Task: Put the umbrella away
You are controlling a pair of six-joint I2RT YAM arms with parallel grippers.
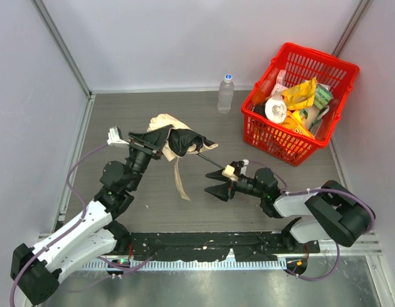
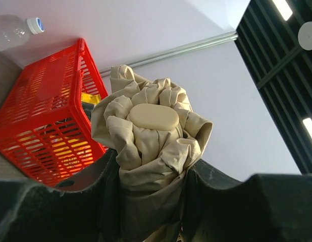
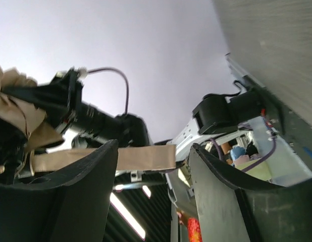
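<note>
The umbrella is a bundle of cream fabric held above the table at centre left. My left gripper is shut on the bunched fabric. In the left wrist view the crumpled umbrella fills the gap in my left gripper, its beige end cap facing the camera. Its thin black shaft runs right to the small beige handle. A fabric strap hangs down. My right gripper stands open just by the handle. Nothing sits between the right gripper's jaws; the strap shows beyond them.
A red basket with yellow packets and other goods stands at the back right, also in the left wrist view. A clear water bottle stands upright left of it. Grey walls close the table on three sides.
</note>
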